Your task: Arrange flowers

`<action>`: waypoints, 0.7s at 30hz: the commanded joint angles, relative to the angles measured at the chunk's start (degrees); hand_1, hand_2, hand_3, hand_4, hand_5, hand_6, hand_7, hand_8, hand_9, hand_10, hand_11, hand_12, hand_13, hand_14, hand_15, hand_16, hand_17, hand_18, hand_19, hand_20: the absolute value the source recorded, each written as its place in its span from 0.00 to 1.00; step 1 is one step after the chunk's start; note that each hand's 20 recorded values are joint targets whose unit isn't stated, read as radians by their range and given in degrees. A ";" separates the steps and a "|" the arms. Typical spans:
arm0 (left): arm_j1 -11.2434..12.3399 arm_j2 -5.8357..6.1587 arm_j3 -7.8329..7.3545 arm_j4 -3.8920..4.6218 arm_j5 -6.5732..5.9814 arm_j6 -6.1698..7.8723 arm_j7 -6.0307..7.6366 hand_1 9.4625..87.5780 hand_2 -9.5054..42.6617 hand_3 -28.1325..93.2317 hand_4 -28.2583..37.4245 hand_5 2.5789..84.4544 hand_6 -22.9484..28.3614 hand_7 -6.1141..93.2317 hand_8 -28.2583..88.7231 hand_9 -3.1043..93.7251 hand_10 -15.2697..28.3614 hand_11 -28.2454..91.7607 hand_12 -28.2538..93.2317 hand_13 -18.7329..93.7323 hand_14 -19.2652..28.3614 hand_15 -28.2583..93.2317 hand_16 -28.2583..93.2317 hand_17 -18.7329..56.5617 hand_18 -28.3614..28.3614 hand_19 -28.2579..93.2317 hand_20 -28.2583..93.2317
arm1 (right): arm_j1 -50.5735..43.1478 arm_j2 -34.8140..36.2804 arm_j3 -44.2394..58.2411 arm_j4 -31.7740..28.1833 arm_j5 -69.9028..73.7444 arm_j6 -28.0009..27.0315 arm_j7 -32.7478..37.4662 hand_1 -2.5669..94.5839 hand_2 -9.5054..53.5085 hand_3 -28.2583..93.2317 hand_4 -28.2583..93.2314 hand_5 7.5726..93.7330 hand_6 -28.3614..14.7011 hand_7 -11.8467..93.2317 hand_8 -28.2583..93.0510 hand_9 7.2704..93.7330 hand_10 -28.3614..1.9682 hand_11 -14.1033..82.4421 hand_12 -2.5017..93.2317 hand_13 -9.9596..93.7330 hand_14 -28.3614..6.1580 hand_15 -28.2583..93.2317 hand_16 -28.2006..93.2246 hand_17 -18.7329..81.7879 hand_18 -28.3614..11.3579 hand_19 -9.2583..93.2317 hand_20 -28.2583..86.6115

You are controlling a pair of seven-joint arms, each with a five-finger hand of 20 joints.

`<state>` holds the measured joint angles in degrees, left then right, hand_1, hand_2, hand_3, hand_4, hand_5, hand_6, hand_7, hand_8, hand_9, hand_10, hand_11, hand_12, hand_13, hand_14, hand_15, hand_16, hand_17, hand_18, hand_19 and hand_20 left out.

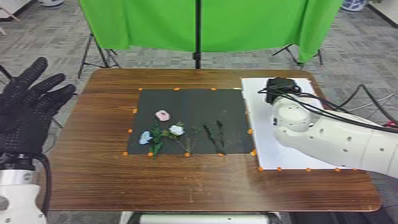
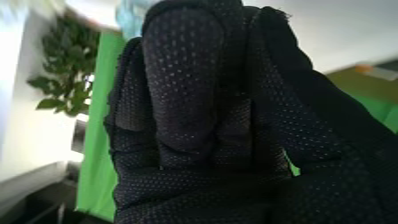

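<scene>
Pink flower, white flower and blue flower lie on the dark mat, and we find the pink one farthest from us. Leafy green stems lie between the blue and white ones, with dark stems to the right. Beside the mat, on the brown worktop, is a white sheet. Our right hand is at the sheet's far part, fingers curled in; we cannot tell whether it grips anything. Our left hand is open and empty beside the worktop, fingers spread. Beyond hangs green cloth.
</scene>
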<state>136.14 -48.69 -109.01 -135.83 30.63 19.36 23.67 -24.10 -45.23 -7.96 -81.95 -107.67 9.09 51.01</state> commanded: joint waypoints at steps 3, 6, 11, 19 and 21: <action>0.73 -1.10 0.00 -0.08 0.39 -0.31 -0.90 0.13 0.33 0.86 0.00 0.36 0.59 0.17 0.17 0.34 0.77 0.44 0.33 0.38 0.98 0.68 0.15 0.14 0.93 0.71 0.33 | -0.65 4.32 5.62 -8.35 4.14 -5.82 3.48 0.54 0.00 0.82 0.00 0.77 0.68 0.36 0.23 0.89 0.65 0.29 0.29 0.89 0.69 0.66 0.40 0.53 0.23 0.93 0.34; 1.12 -1.10 -0.36 -0.24 0.21 0.04 -0.90 0.13 0.33 0.86 0.00 0.36 0.59 0.17 0.17 0.34 0.77 0.44 0.33 0.38 0.98 0.68 0.15 0.14 0.93 0.71 0.33 | -1.81 4.79 7.41 -10.01 3.70 -10.55 3.33 0.42 0.00 0.87 0.01 0.65 0.65 0.31 0.12 0.75 0.42 0.36 0.18 0.82 0.57 0.69 0.37 0.48 0.14 0.91 0.35; 0.62 -1.07 -0.02 -0.02 0.43 -0.52 -1.44 0.13 0.33 0.86 0.00 0.36 0.59 0.17 0.17 0.34 0.77 0.44 0.33 0.38 0.98 0.68 0.15 0.14 0.93 0.71 0.33 | -4.73 4.94 11.61 -10.82 5.41 -17.28 4.17 0.39 0.00 0.87 0.01 0.56 0.61 0.27 0.13 0.65 0.30 0.32 0.17 0.76 0.48 0.71 0.36 0.45 0.08 0.89 0.36; 0.83 -0.71 -0.07 0.09 0.36 -0.64 -1.26 0.13 0.33 0.86 0.00 0.36 0.59 0.17 0.17 0.34 0.77 0.44 0.33 0.38 0.98 0.67 0.15 0.14 0.92 0.71 0.33 | -7.67 5.11 14.61 -11.39 7.57 -21.95 5.03 0.39 0.00 0.86 0.00 0.52 0.61 0.26 0.14 0.61 0.23 0.29 0.16 0.74 0.44 0.72 0.34 0.44 0.04 0.89 0.37; 0.52 -0.70 -0.05 0.16 0.45 -0.69 -1.82 0.13 0.33 0.86 0.00 0.36 0.59 0.17 0.17 0.33 0.77 0.44 0.33 0.38 0.98 0.68 0.15 0.14 0.92 0.71 0.33 | -8.24 5.33 14.79 -11.91 8.39 -22.67 5.73 0.40 0.00 0.86 0.00 0.52 0.62 0.26 0.14 0.61 0.22 0.29 0.16 0.75 0.44 0.72 0.34 0.45 0.04 0.89 0.37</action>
<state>136.33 -49.18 -109.21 -135.90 30.72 19.32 23.02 -30.07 -40.32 5.13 -93.17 -100.42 -9.82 54.95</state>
